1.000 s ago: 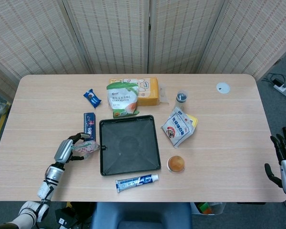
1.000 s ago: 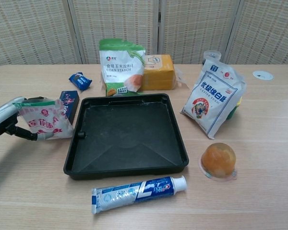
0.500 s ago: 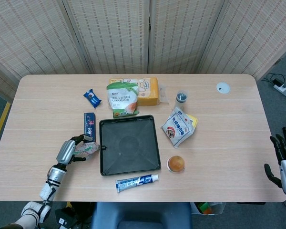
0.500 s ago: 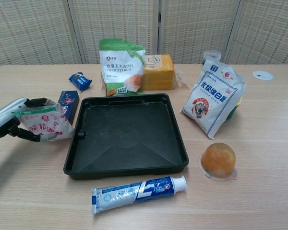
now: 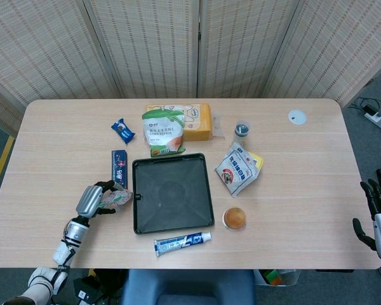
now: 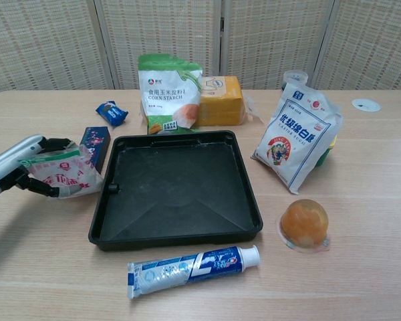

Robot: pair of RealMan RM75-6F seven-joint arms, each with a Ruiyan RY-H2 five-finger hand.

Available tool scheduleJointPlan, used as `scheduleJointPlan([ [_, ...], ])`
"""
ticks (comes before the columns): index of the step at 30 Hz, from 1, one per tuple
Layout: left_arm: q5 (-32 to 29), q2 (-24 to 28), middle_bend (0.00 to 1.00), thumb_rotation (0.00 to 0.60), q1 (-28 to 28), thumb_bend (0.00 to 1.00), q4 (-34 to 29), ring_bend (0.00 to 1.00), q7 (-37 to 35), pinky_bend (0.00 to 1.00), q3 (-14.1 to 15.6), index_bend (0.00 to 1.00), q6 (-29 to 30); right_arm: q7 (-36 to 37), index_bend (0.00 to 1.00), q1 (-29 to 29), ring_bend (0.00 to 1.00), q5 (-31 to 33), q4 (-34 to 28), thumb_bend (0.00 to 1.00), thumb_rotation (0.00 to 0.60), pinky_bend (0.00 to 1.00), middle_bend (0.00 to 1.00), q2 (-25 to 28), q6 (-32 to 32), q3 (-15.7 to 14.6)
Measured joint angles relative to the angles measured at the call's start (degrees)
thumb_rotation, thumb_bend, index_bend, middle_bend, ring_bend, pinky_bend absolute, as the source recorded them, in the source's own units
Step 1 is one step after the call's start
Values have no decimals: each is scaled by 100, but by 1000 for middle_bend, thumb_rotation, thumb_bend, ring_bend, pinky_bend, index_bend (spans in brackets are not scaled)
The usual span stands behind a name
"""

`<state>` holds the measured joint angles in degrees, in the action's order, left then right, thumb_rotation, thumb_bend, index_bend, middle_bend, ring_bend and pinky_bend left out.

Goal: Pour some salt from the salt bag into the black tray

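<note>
The salt bag point(image 5: 119, 199), small and white with pink print and a green top, lies low on the table just left of the black tray point(image 5: 172, 194). My left hand point(image 5: 91, 202) grips its left end with fingers curled over it. In the chest view the salt bag point(image 6: 64, 173) leans toward the black tray point(image 6: 177, 190), with my left hand point(image 6: 15, 167) at its left side. The tray looks empty. My right hand point(image 5: 377, 213) hangs off the table's right edge, fingers apart, holding nothing.
A corn starch bag point(image 5: 163, 131) and a yellow pack point(image 5: 195, 121) stand behind the tray. A caster sugar bag point(image 5: 238, 168) and a jelly cup point(image 5: 234, 218) lie to its right. A toothpaste tube point(image 5: 182, 242) lies in front, a blue box point(image 5: 119, 166) to the left.
The salt bag still leans low on the table. My left hand, still on it, has shifted slightly. The right hand has not moved.
</note>
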<state>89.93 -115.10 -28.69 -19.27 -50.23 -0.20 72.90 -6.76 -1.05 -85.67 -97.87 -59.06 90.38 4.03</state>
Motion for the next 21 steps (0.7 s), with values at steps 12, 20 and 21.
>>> scheduleJointPlan([
  [12, 67, 76, 575, 600, 29, 637, 181, 595, 57, 570, 116, 537, 25, 7, 42, -11, 134, -27, -14, 421, 600, 37, 75, 10, 29, -1],
  [20, 124, 283, 678, 600, 69, 695, 102, 686, -111, 666, 182, 592, 149, 17, 41, -23, 134, -67, -25, 420, 600, 37, 75, 19, 67, -2],
  [21, 137, 322, 692, 600, 70, 699, 87, 699, -120, 682, 194, 597, 166, 19, 41, -22, 134, -74, -26, 421, 600, 37, 75, 19, 68, -3],
])
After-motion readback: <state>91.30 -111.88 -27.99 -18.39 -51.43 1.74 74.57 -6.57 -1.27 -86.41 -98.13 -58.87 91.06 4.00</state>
